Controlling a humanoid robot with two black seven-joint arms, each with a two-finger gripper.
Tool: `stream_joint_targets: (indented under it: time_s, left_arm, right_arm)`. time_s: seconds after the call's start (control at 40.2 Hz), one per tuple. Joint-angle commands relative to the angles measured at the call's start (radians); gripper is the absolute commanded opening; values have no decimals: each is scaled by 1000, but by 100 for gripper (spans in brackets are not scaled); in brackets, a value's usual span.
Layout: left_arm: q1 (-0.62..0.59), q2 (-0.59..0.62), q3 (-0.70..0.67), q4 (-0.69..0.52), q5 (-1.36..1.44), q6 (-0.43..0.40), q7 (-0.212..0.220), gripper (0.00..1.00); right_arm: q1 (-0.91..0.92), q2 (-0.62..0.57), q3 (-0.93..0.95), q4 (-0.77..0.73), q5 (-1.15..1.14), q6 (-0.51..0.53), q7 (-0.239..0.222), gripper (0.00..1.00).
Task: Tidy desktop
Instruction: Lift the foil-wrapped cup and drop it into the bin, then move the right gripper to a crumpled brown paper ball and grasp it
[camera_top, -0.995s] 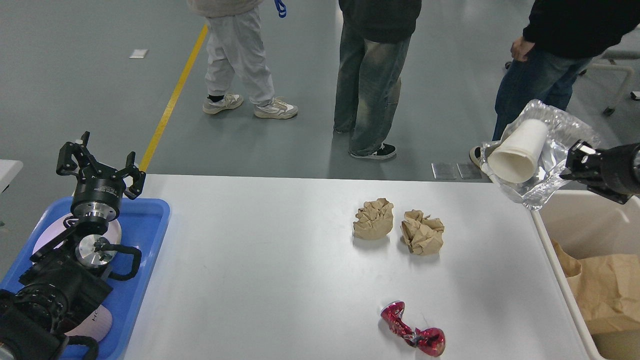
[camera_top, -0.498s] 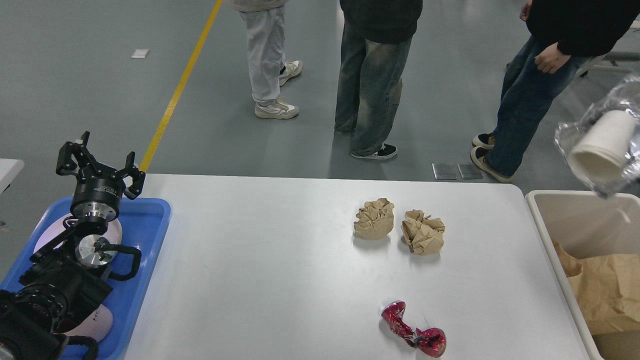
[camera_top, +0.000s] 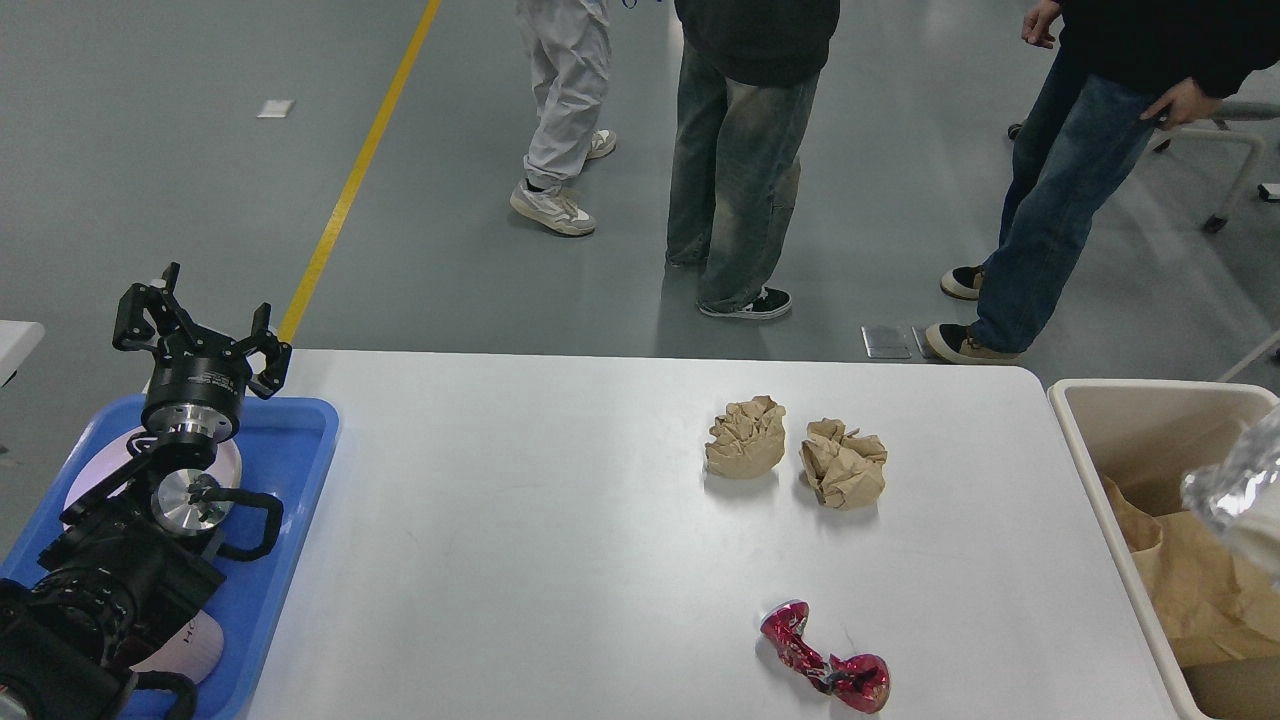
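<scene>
At far left, our left gripper is raised above the blue tray, wrist level, fingers spread and empty. The tray holds white plates beneath the arm. The desktop extends rightward from the tray. Three items lie on its right half: two crumpled paper balls side by side, just apart, and a crushed red wrapper nearer to us, its long axis running left-far to right-near. All lie well to the right of our left jaws. At far right, the beige bin holds brown paper; a clear plastic bag shows at the frame edge over it. Our right gripper is out of view, but that arm's side is judged nearer.
</scene>
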Motion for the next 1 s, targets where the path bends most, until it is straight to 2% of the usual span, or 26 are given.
stream_joint_targets:
  time_s: [0.0, 0.149, 0.348, 0.597, 0.796, 0.821, 0.971]
  left_arm:
    - [0, 0, 0, 0, 0, 0, 0, 96]
    - [0, 0, 0, 0, 0, 0, 0, 96]
    - [0, 0, 0, 0, 0, 0, 0, 96]
    - [0, 0, 0, 0, 0, 0, 0, 96]
    - [0, 0, 0, 0, 0, 0, 0, 96]
    - [0, 0, 0, 0, 0, 0, 0, 96]
    - [0, 0, 0, 0, 0, 0, 0, 96]
  right_arm:
    - [-30, 20, 8, -1, 0, -1, -1, 100]
    - [-3, 80, -1, 28, 3, 8, -1, 100]
    - [157, 143, -35, 99, -11, 12, -4, 100]
    - [500, 313, -260, 273, -14, 63, -4, 100]
    - [779, 457, -336, 447, -8, 233, -1, 100]
    - [840, 483, -331, 468, -2, 300, -1, 100]
    - [1025, 572, -305, 502, 34, 517, 1, 100]
